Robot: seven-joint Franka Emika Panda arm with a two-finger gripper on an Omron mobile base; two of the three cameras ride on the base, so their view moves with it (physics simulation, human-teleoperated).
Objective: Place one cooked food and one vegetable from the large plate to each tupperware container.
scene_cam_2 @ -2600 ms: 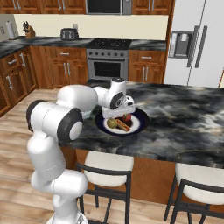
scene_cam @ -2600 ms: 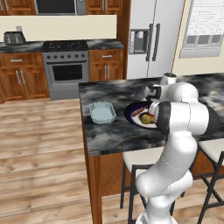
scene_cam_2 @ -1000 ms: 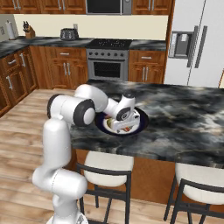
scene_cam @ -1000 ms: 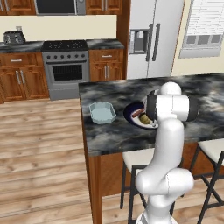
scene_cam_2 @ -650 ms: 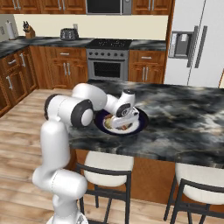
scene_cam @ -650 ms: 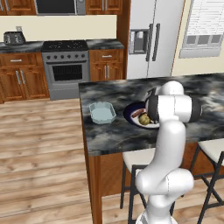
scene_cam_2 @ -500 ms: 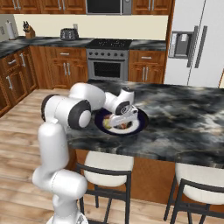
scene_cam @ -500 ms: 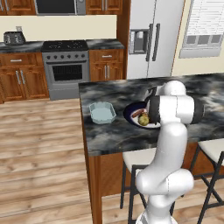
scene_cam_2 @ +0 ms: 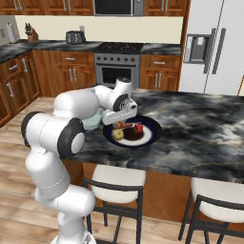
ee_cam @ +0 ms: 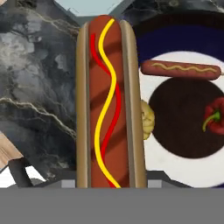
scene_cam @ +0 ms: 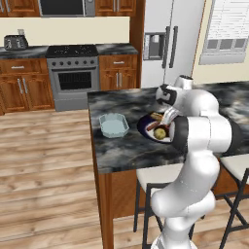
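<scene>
I cannot read any text, label, brand, number or sign here. The fridge [scene_cam: 168,41], the oven [scene_cam_2: 116,62] and the microwave [scene_cam_2: 118,6] carry no letters that I can make out, and the bench [scene_cam_2: 200,128] carries none either.

Item one, the landmark ahead of me: island counter [scene_cam: 121,148], dark marble with pale veins. Beyond it, against the far wall: steel stove [scene_cam: 73,78], with a microwave [scene_cam: 63,7] above that. Further left of the counter, along the same wall: toaster [scene_cam: 14,42] and knife block [scene_cam_2: 31,33]. Beyond the counter's right half: steel refrigerator [scene_cam: 170,44]; further right, a window [scene_cam: 228,29]. Tucked under the counter's near edge: two stools [scene_cam_2: 116,178]. Around the counter: wooden floor [scene_cam: 44,165].
</scene>
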